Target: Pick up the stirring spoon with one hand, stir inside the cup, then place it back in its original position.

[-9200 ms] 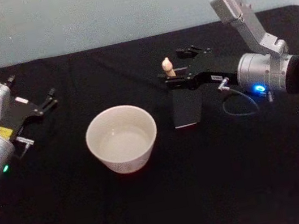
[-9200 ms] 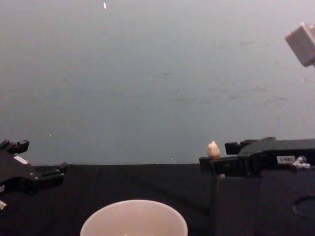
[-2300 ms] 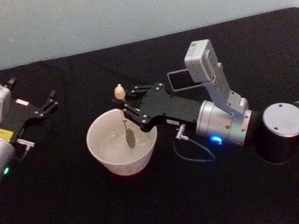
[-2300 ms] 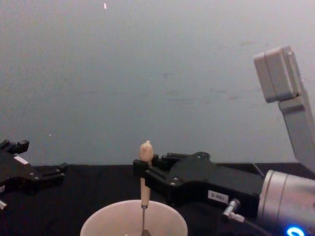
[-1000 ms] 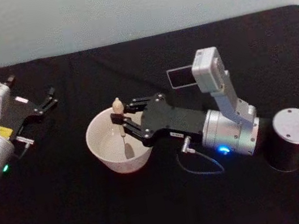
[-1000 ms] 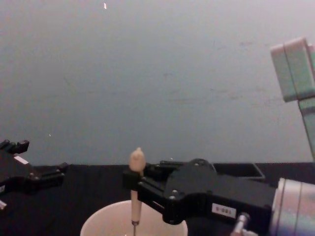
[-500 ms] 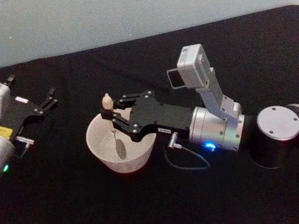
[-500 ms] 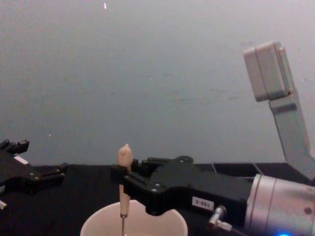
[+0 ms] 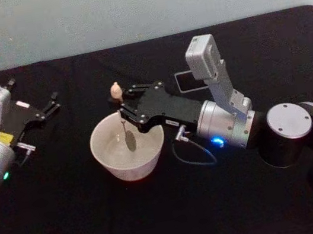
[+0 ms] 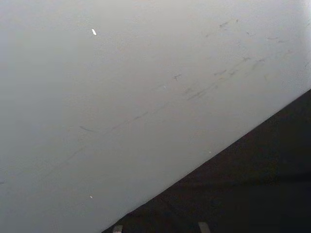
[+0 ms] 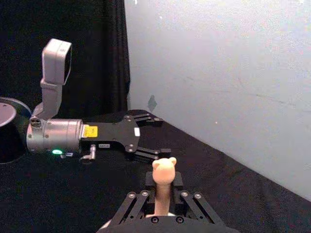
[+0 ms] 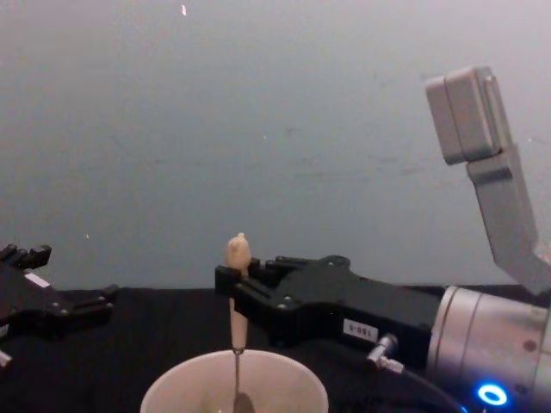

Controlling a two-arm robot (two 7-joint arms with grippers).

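The left claw [image 9: 54, 103] rests near the bench's [image 9: 162, 224] left edge, its fingers spread wide. Around the bench's middle stands the cup [image 9: 111, 163], with the bowl end of the stirring spoon [image 12: 236, 323] down inside it. The spoon stands upright, and the right claw [image 9: 120, 105] is clamped on its beige handle. A dark holder box [image 9: 184, 82] stands behind the right arm.

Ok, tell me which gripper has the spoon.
The right gripper: it is shut on the spoon, whose tip dips into the cup. The left gripper sits open and empty, off to the left.
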